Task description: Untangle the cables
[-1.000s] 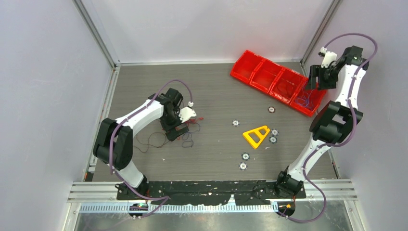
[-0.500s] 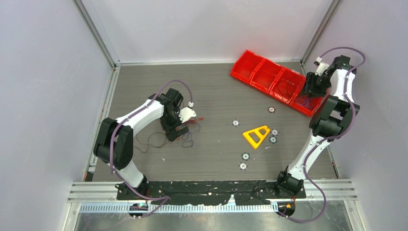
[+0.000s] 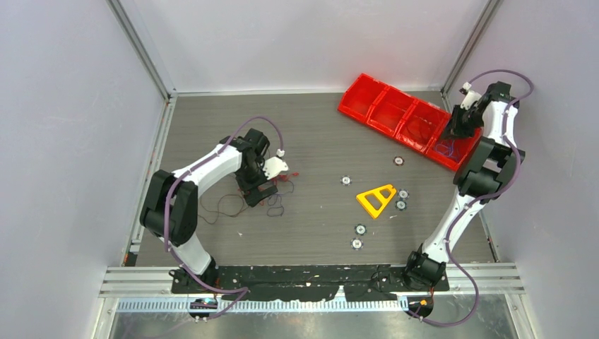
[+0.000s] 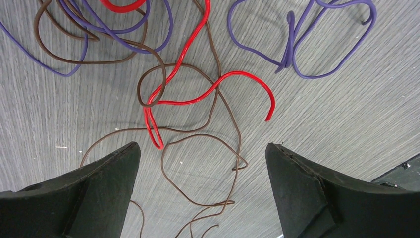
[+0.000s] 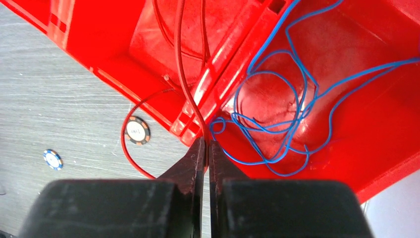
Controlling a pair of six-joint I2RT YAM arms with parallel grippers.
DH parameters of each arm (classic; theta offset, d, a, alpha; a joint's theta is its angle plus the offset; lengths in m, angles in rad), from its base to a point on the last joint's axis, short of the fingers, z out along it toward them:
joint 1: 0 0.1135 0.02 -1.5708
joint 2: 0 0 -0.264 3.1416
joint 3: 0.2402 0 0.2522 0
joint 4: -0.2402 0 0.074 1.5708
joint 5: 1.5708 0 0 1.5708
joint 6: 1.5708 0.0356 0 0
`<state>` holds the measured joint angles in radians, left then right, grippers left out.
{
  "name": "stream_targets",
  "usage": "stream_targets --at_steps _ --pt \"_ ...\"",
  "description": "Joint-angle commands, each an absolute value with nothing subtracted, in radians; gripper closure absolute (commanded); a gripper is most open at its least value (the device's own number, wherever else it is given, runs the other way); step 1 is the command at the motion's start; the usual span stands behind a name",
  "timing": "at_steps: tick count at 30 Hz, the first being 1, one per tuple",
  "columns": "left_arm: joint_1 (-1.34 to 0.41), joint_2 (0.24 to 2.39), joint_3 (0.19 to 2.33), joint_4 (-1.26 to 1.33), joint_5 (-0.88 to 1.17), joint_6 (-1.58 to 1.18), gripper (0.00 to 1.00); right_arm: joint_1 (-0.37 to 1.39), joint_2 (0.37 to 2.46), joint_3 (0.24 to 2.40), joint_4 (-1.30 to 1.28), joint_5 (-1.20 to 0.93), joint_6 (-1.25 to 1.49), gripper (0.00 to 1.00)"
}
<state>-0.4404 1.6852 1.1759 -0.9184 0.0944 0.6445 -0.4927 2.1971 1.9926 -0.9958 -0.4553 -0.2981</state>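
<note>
Thin cables lie in a loose clump (image 3: 274, 200) on the grey table. In the left wrist view a red cable (image 4: 198, 99), purple cables (image 4: 317, 74) and a brown cable (image 4: 198, 198) loop over one another. My left gripper (image 4: 203, 144) hangs open just above them, touching none. My right gripper (image 5: 206, 141) is at the right end of the red bin (image 3: 367, 99), shut on a red cable (image 5: 184, 84) that runs up over the divider. A blue cable (image 5: 277, 119) lies coiled in the end compartment.
A yellow triangular frame (image 3: 376, 200) lies mid-table with several small round chips (image 3: 346, 181) around it. One chip (image 5: 137, 130) sits right by the bin's wall, another chip (image 5: 52, 159) further out. The cell's walls stand close behind the right arm.
The right arm came down and in toward the bin's end compartment, and its jaws went from open to shut. The left arm and the clump stayed put.
</note>
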Motion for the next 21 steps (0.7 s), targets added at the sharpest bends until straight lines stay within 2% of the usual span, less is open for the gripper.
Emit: stream_targets --at_steps 1,5,14,21 --pt "-0.43 1.691 1.206 -0.942 0.099 0.661 0.0 -0.488 2.188 2.077 -0.987 -0.534 -0.287 0.94" --pt "-0.428 1.691 1.202 -0.941 0.097 0.66 0.0 -0.471 2.168 2.114 -0.956 -0.552 -0.25 0.95" --pt "-0.425 1.7 1.206 -0.946 0.087 0.66 0.0 -0.327 2.247 2.224 -0.914 -0.303 -0.347 0.95" --pt "-0.422 1.696 1.199 -0.947 0.085 0.658 0.01 -0.252 2.269 2.151 -0.779 -0.195 -0.516 0.95"
